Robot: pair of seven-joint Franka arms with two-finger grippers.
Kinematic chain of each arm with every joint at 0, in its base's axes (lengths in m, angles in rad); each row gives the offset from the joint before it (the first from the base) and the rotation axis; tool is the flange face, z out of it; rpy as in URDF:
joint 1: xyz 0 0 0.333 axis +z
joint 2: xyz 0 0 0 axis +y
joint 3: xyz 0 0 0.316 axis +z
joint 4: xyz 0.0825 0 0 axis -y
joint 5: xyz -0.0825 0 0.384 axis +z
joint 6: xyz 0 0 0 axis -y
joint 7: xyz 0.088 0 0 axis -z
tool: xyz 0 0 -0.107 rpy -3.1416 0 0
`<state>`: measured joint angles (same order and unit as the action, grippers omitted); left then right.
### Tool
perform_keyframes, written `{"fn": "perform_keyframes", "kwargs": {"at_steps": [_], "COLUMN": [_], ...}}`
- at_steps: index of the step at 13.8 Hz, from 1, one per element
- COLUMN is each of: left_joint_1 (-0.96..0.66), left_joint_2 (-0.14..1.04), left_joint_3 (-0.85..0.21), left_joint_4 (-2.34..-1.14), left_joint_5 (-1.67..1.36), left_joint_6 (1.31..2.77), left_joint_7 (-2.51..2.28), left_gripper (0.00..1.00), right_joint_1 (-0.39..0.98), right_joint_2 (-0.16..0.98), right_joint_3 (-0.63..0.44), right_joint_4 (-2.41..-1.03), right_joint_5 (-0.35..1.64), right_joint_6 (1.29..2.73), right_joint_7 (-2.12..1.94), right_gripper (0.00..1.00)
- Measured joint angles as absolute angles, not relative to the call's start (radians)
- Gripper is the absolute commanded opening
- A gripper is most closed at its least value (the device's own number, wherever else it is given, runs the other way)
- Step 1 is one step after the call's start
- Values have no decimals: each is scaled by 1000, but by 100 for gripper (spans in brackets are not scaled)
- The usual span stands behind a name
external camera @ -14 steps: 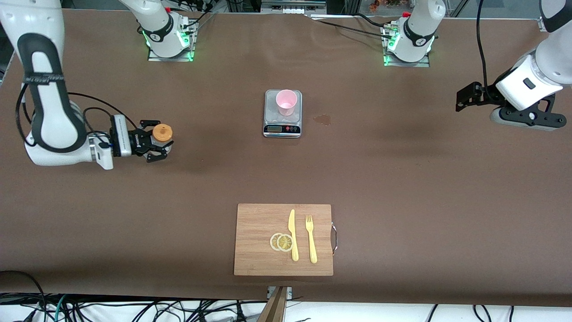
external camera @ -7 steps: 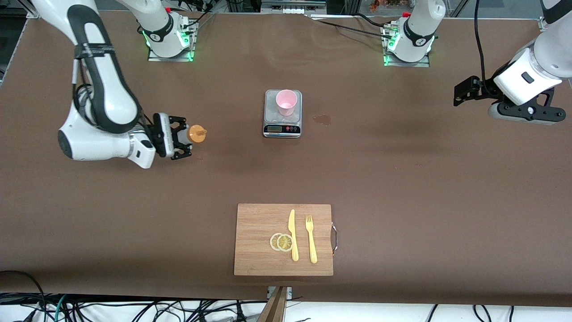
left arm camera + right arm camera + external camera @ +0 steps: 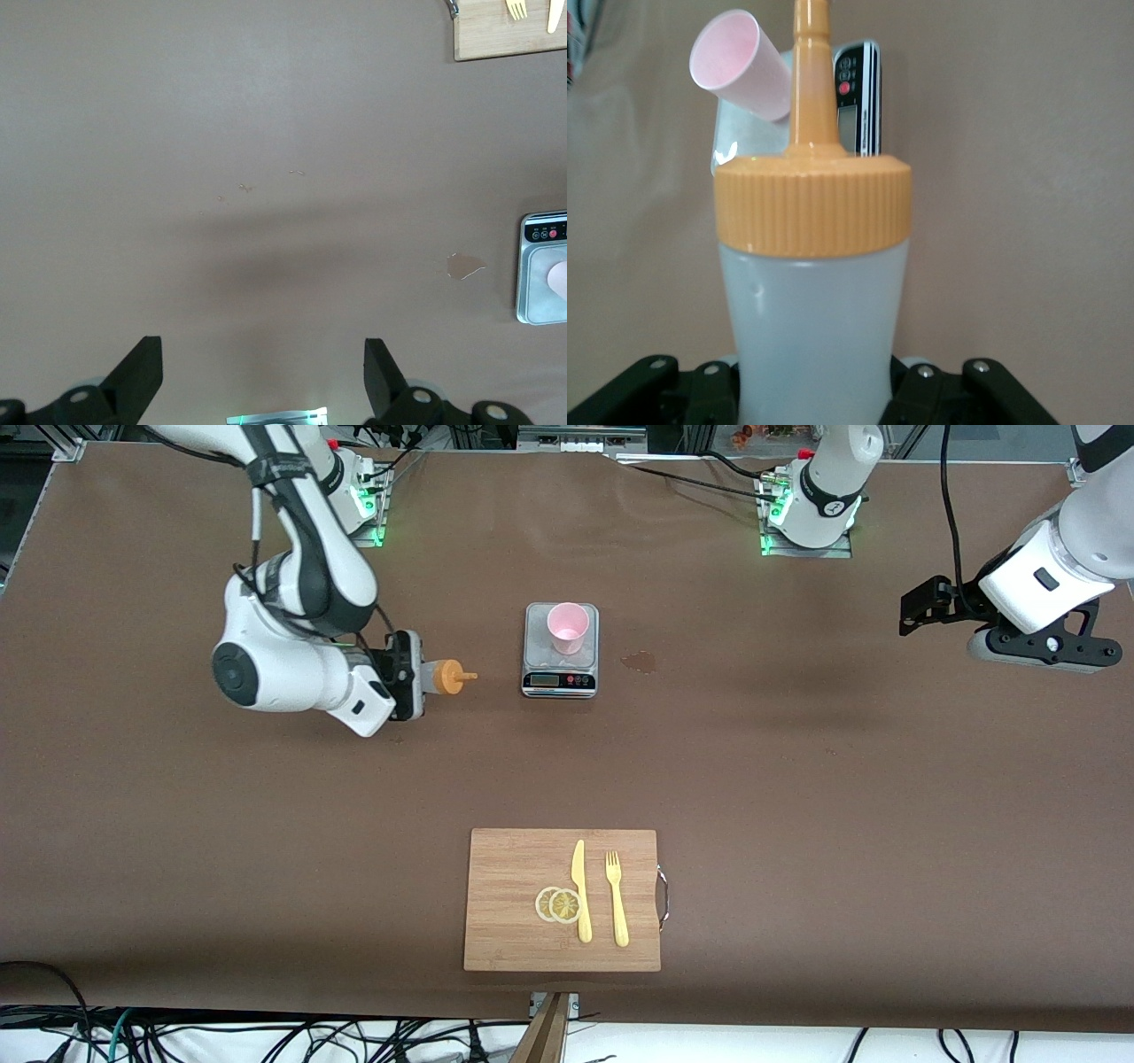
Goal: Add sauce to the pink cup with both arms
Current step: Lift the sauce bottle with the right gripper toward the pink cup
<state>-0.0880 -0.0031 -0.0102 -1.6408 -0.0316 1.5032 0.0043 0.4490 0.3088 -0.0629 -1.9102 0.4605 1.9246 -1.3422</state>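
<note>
- The right pincer (image 3: 423, 677) is clamped on the sauce bottle (image 3: 446, 677) and carries it in the air over the surface (image 3: 266, 850), short of the scale (image 3: 560, 650).
- The bottle lies almost level, its long axis running from the pincer toward the scale, orange nozzle leading.
- From the right pincer, the pink cup (image 3: 567, 627) lies at about 2 o'clock in the front view; the nozzle tip is near the scale's edge but still apart from it.
- The cup stands upright on the scale's plate, in the middle of the surface toward the robots' bases.
- In the right wrist view the nozzle (image 3: 811, 80) lines up just beside the cup's mouth (image 3: 725, 51), so the coming move likely turns on closing that gap and bringing the tip above the rim.
- The left pincer (image 3: 926, 609) hangs spread wide and empty over the left arm's end of the surface, well apart from the cup; that arm waits. The right arm is plainly nearer.
- No brand or label can be read; the scale's display and buttons (image 3: 560, 680) are too small to make out.
</note>
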Motion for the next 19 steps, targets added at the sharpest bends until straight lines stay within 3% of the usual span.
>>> {"fn": "perform_keyframes", "kwargs": {"at_steps": [4,19], "left_joint_1": [-88,-88], "left_joint_2": [-3,-3], "left_joint_3": [-10,-10], "left_joint_4": [-1640,-1640], "left_joint_5": [-32,-32], "left_joint_6": [1503,1500], "left_joint_7": [4,4], "left_gripper": [100,100], "right_joint_1": [467,707], "right_joint_2": [297,330], "right_joint_3": [8,24], "right_joint_4": [-1910,-1891], "right_joint_5": [344,107], "right_joint_6": [1933,1953], "right_joint_7": [-1150,-703], "right_gripper": [0,0]}}
